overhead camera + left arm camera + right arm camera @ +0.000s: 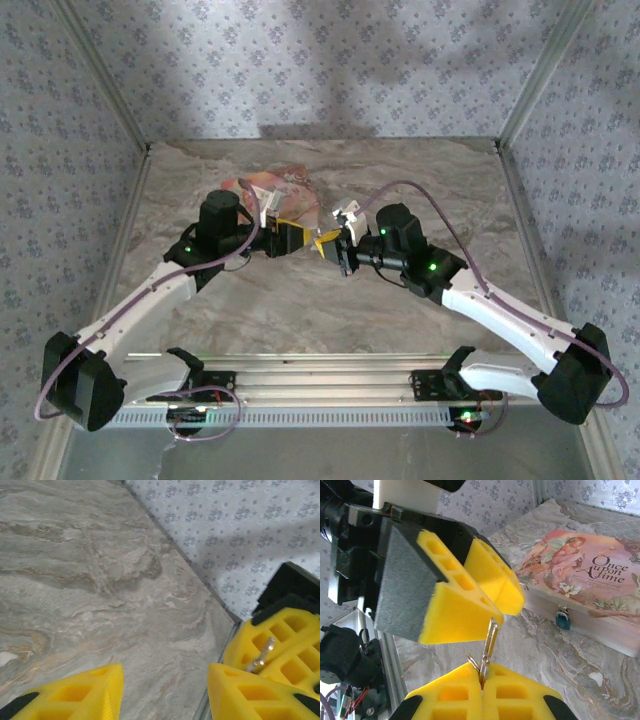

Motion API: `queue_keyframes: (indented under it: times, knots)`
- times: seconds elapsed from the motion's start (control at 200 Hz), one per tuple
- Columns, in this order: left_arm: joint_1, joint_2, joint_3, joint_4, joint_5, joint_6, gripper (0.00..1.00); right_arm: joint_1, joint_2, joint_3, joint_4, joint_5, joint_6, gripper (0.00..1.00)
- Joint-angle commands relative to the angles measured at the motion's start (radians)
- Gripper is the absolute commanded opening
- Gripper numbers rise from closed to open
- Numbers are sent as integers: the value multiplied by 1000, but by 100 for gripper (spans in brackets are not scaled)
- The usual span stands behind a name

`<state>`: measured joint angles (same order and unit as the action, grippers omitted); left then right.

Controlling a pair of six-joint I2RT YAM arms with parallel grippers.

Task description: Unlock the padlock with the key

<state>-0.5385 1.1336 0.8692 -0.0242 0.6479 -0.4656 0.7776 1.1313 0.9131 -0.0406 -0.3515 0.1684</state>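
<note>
Yellow foam pads of the right gripper (482, 680) are pressed together at the bottom of the right wrist view, pinching the key (490, 641) by its head. The key stands nearly upright, a thin wire ring looping from its head beside the pads. Its tip reaches the lower edge of a second pair of yellow pads, those of the left gripper (165, 695), which point at it from the upper left. Whether tip and foam touch is unclear. In the left wrist view those jaws stand spread, with bare marbled table (100, 590) between them and nothing held. The key-holding pads sit just beyond the right-hand finger. To the right of the key, near but apart across open table, lies the pink box (592, 575), lettered "Once Upon A Time". The padlock (563, 620) hangs at the middle of the box's front wall, shackle up, blue body below. From above, the two grippers meet nose to nose just in front of the box. The left arm's black wrist (222, 225) covers the box's left end. Patterned walls (320, 60) enclose the table on three sides.
</note>
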Motion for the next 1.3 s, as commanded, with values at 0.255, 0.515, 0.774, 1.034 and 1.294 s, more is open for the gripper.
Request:
queue_keyframes:
  times: [0.255,0.515,0.774,1.034,1.294]
  knots:
    - [0,-53,-47,249,165,-84,45,1,2,-19,72,-19,33,0]
    - [1,-35,-64,305,186,-109,43,1,-16,-42,119,-41,45,0]
    - [-1,-13,-71,349,234,-128,42,0,-22,-54,146,-63,51,0]
    - [-1,2,-73,340,240,-119,41,0,-27,-59,164,-68,57,0]
    - [0,8,-82,335,243,-109,35,0,-44,-76,177,-52,59,0]
